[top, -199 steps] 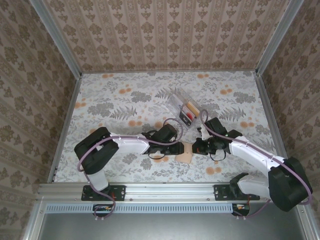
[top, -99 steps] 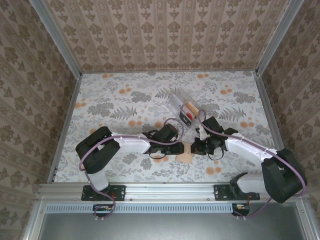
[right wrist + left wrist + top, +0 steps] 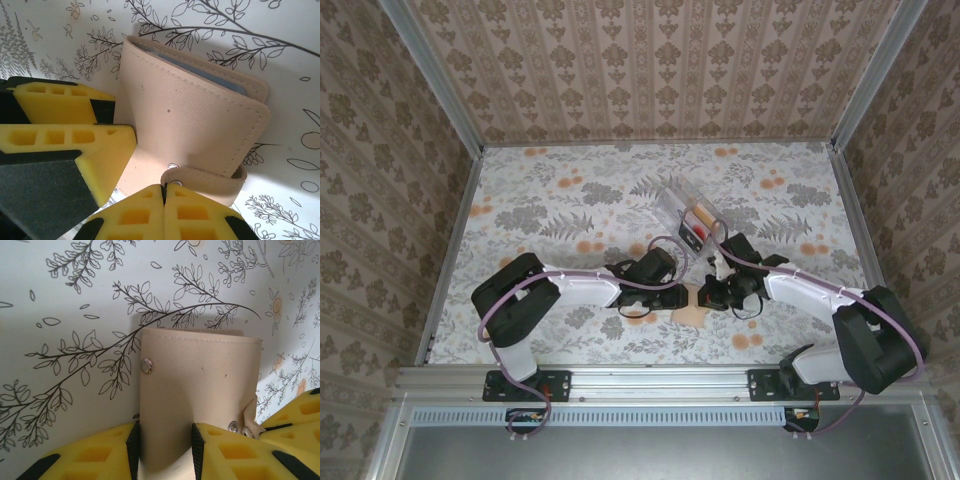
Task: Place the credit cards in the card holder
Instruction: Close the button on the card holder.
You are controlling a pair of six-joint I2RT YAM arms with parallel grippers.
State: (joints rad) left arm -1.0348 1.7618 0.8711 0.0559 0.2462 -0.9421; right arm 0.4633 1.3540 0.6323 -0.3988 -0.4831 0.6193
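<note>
My right arm (image 3: 800, 290) has swung inward over the floral table (image 3: 550, 210). Its right gripper (image 3: 163, 189), fully closed, now meets the snap strap (image 3: 210, 180) of the tan wallet (image 3: 200, 385), which my left gripper (image 3: 165, 440), part open, rests at. Just beyond, the clear card holder (image 3: 676, 205) already has the orange card (image 3: 701, 217) and red card (image 3: 691, 233); opening the wallet for more seems next.

You have no text, brand or number to read here. The credit cards (image 3: 698, 224) standing in the card holder (image 3: 675, 205), at the far middle of the table, are too small in the top view for any print to come through. Close up, the tan wallet (image 3: 200, 390) shows you only stitching and plain metal snap studs (image 3: 146, 365).
</note>
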